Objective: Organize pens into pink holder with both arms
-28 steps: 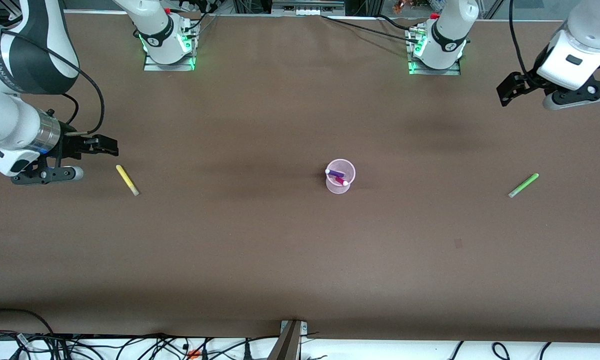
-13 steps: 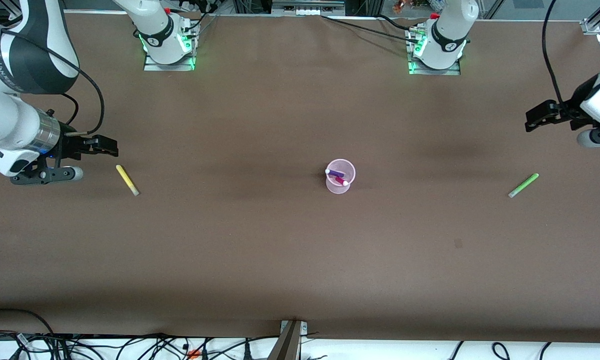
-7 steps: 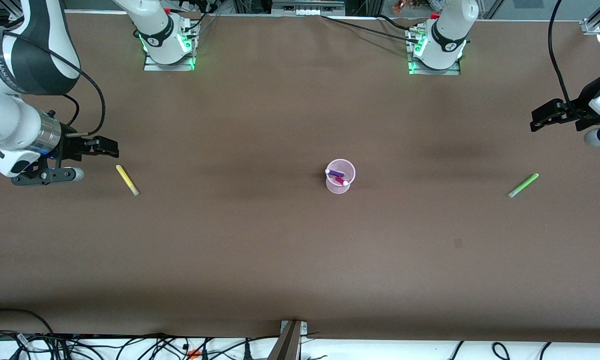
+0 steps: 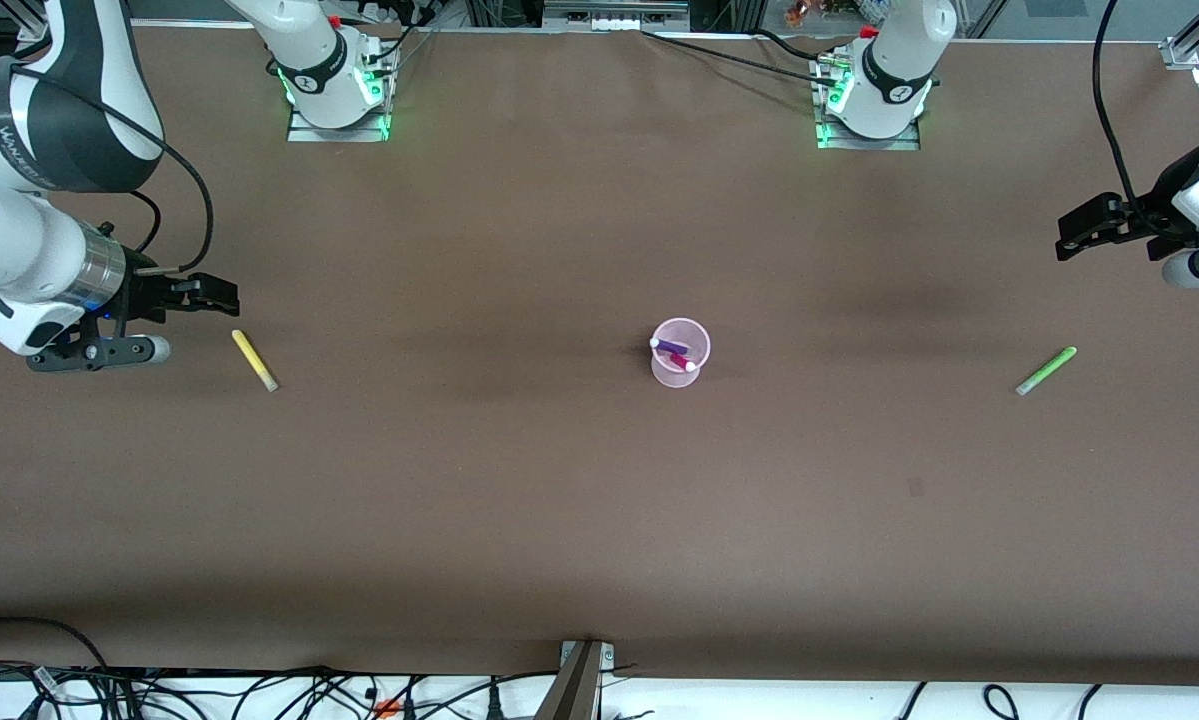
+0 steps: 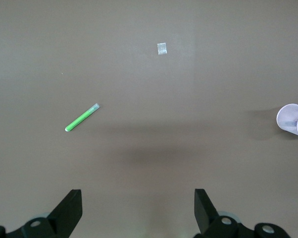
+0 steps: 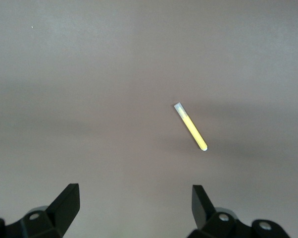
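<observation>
Pink holder [image 4: 680, 352] upright mid-table, purple pen [image 4: 670, 346] and magenta pen [image 4: 682, 362] inside; yellow pen [image 4: 254, 360] flat toward the right arm's end, green pen [image 4: 1046, 370] flat toward the left arm's end; right gripper [image 4: 221, 293] over the table near the yellow pen, fingers spread wide, empty; left gripper [image 4: 1079, 232] up near the table's end, fingers wide apart, empty.

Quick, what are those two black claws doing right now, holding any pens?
Left gripper: open, holding nothing, above the brown table.
Right gripper: open, holding nothing, near the slim yellow marker pen.
</observation>
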